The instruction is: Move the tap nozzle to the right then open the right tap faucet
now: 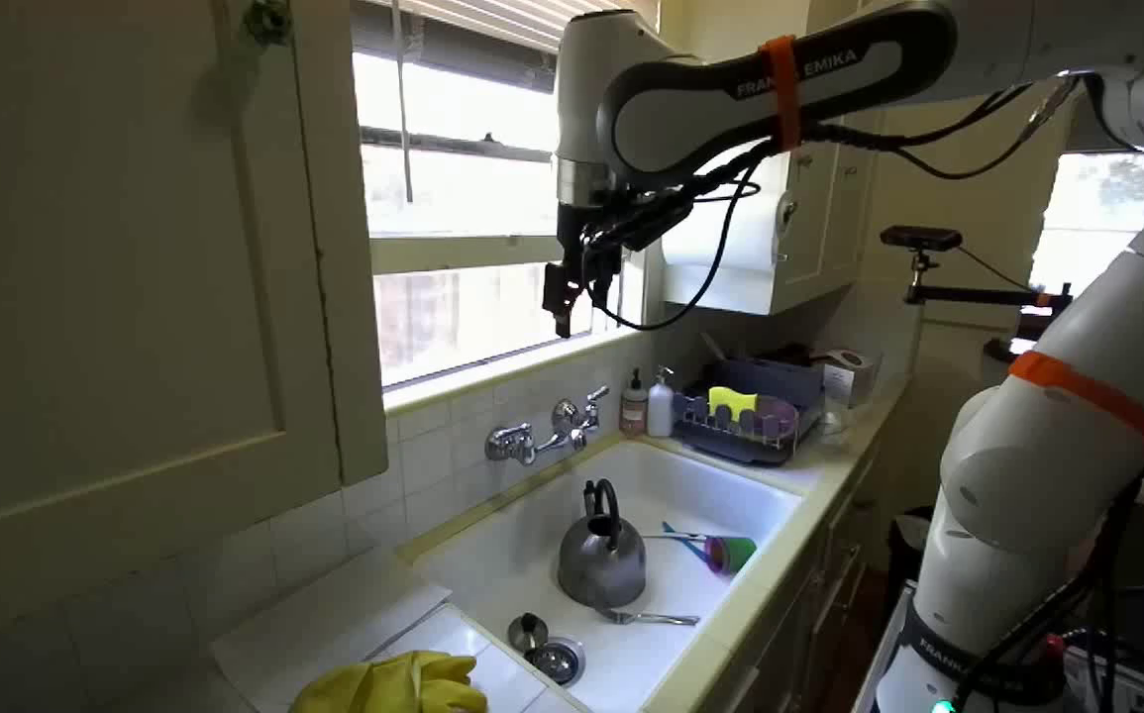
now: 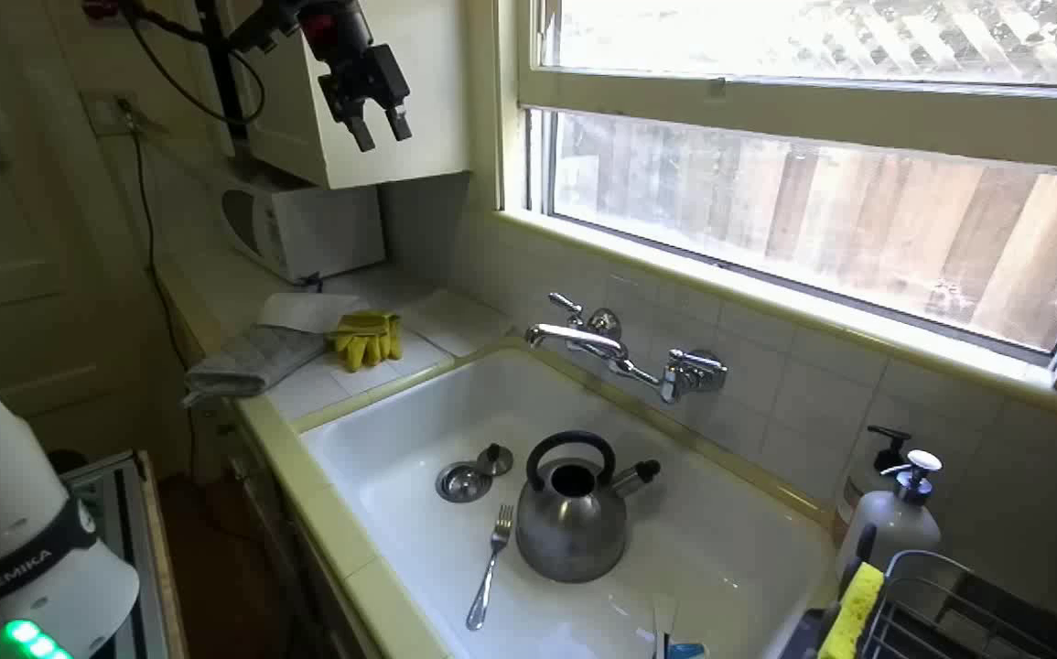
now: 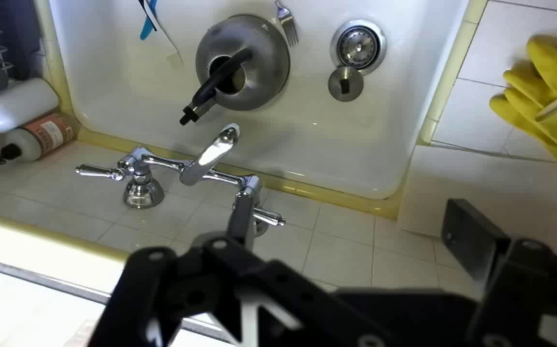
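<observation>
The tap nozzle (image 3: 210,155) reaches out over the sink (image 3: 336,154) from the middle of the chrome wall tap (image 2: 642,372); the right tap faucet (image 3: 100,172) makes up the end nearer the pump bottles (image 3: 20,103). My gripper (image 2: 382,134) hangs well apart from both, higher up, its fingers (image 3: 473,241) spread wide, and in the wrist view one of them hides part of the tap's left knob (image 3: 268,217).

In an exterior view I can read "FRAN" and "EMIKA" on the arm (image 1: 690,119), an orange strap (image 1: 782,94) crossing the letters between. On the base (image 2: 52,599) I get "NKA EMIKA", cut off at the view's edge. One pump bottle wears an orange label (image 3: 50,134); its lettering I can't make out for sure.

The grey kettle (image 2: 574,540) stands upright mid-sink, in front of the tap, its spout turned toward the wall. Near it are a fork (image 2: 490,567) and the drain (image 2: 463,483), a stopper (image 2: 495,460) just beside. A purple-and-green cup (image 1: 730,555) lies by the sink's front wall. Yellow gloves (image 2: 368,340) lie on the counter; a yellow sponge (image 1: 733,403) sits up in the dish rack (image 1: 740,453).
</observation>
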Robot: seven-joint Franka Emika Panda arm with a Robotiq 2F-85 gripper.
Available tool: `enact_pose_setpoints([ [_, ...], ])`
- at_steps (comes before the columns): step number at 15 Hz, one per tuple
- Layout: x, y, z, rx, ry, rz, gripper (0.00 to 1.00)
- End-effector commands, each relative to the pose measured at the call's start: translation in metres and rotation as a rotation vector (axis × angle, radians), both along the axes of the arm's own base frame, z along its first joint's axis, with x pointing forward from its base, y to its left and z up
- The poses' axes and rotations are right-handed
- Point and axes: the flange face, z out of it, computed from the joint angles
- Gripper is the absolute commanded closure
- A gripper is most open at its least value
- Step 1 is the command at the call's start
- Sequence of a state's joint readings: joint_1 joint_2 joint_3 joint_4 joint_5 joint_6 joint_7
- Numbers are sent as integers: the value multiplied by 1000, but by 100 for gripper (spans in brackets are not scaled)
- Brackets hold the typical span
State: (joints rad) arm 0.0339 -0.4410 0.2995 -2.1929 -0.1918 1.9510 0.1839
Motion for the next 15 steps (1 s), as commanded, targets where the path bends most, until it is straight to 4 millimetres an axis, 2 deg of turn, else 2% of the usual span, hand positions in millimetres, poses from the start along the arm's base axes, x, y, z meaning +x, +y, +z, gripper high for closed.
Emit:
enact_pose_setpoints([
  [1,0,0,1,0,1,0,0],
  [13,0,1,0,-1,1,0,0],
  [15,8,-26,-11,-33,4,-79,0],
])
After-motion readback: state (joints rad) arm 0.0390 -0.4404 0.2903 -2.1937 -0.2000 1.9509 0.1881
